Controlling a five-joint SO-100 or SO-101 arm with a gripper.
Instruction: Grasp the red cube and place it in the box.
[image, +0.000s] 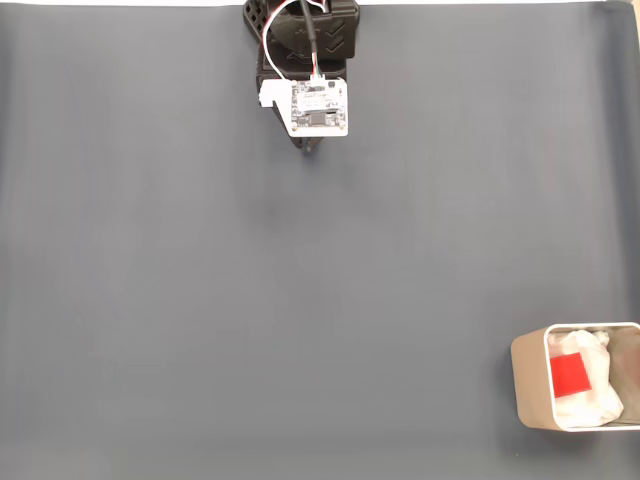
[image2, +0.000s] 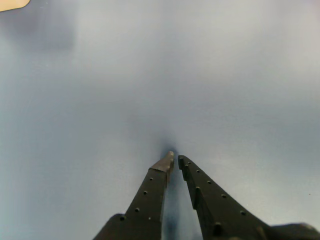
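Grey mat covers the whole table in the fixed view, flat and uniform, with a thin pale strip along the far edge. In the wrist view the same mat sits behind the fingers, and a small tan patch shows at the top-left corner; can't tell what that is.

Arm sits at the far edge, centre-left in the fixed view. Black body, red and white wires looping on top, white circuit board facing up on the wrist.

Box at the near right corner of the fixed view, partly cut by the right frame edge. Beige walls, rounded corners, white padding inside.

Gripper in the wrist view: two dark perforated fingers coming up from the bottom edge, tips nearly pressed together, only a thin sliver of gap, nothing between them. Tips sit close to the mat, soft shadow just under them. In the fixed view the gripper tip just pokes out below the board.

Red cube is in the box, lying on the padding toward the left side of the interior. Well apart from the gripper.
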